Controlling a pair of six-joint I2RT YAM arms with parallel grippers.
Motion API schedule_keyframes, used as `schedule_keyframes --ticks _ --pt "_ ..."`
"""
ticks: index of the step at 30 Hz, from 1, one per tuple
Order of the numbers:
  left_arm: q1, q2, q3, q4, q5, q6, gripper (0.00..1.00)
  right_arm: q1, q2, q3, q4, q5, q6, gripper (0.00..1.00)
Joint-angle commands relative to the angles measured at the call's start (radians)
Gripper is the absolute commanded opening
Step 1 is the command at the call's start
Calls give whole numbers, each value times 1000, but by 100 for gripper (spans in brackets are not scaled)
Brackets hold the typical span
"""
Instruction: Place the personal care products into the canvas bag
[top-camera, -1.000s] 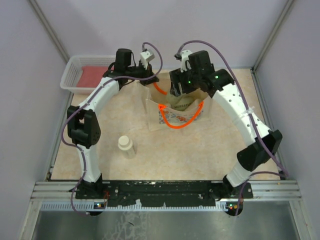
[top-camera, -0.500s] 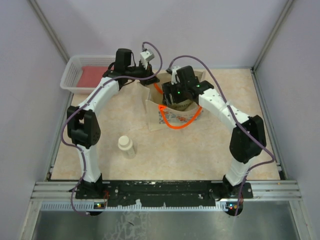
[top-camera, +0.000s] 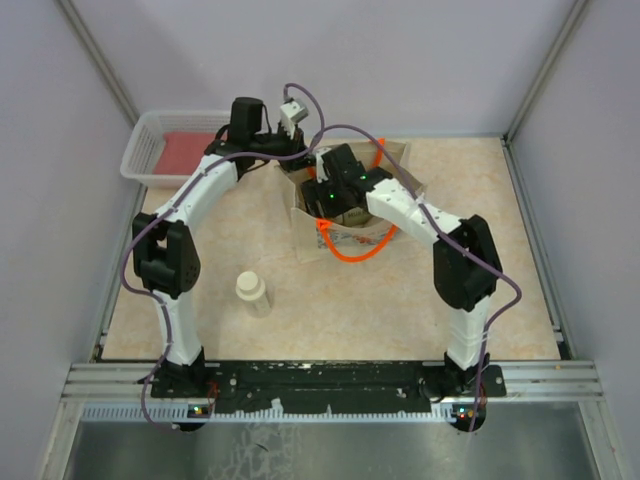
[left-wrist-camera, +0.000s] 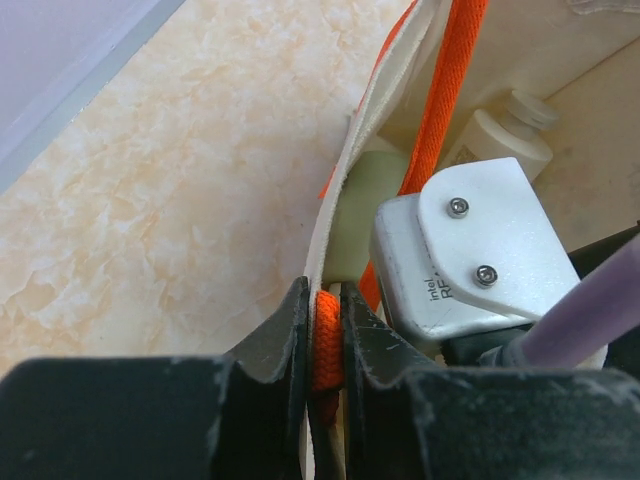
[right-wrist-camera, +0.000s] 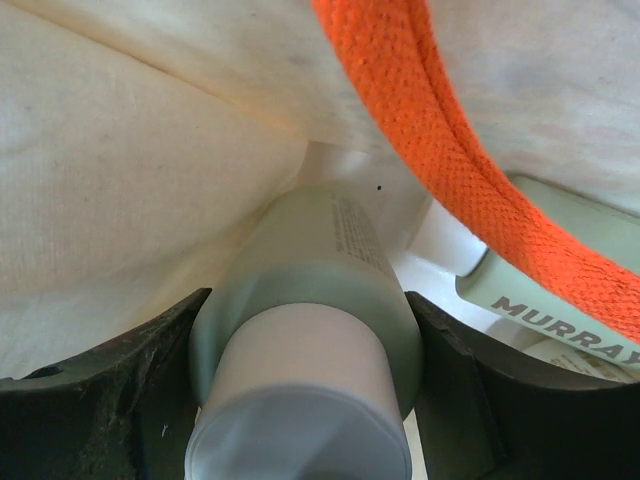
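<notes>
The tan table fills the middle of the overhead view. On it, upper centre, stands the canvas bag. Its mouth is largely hidden under the two wrists, so only the printed front and one front handle loop show plainly.

A white mesh basket holding a red flat item sits at upper left, well apart from the bag.

The left gripper is pressed together on the bag's rim, pinching an orange strap and the fabric beside it.

The right gripper is down inside the bag. Its fingers bear on both sides of a pale green bottle, whose cap is cut off at the lower edge of the frame.

At the right of that view lies a second green bottle, partly covered by the strap, its lettering cut short.

In the left wrist view what looks like a cream bottle lies in the bag, half hidden behind a grey housing.

One capped bottle stands alone on the table, lower left of the bag.
</notes>
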Motion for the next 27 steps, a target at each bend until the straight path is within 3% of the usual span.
schedule_keyframes --ticks 1,7,12,14,18,21,25,27 --pt "2 -42 13 1 6 -7 0 28 7 145 -3 17 2 0" --pt "3 -28 41 -18 1 -5 0 59 109 292 -196 105 -24 0" --pt "3 -18 55 -22 -3 -1 0 75 137 314 -250 122 -23 0" --pt "3 -16 56 -24 0 -1 0 75 125 305 -253 126 -21 15" --pt "2 -15 55 -33 -2 7 0 75 91 284 -228 110 -15 58" --pt "2 -15 53 -40 -7 15 0 75 65 267 -186 78 0 82" --pt "2 -17 51 -42 -6 16 0 74 41 263 -166 66 9 98" --pt "2 -18 51 -42 -6 16 0 75 22 262 -158 79 12 99"
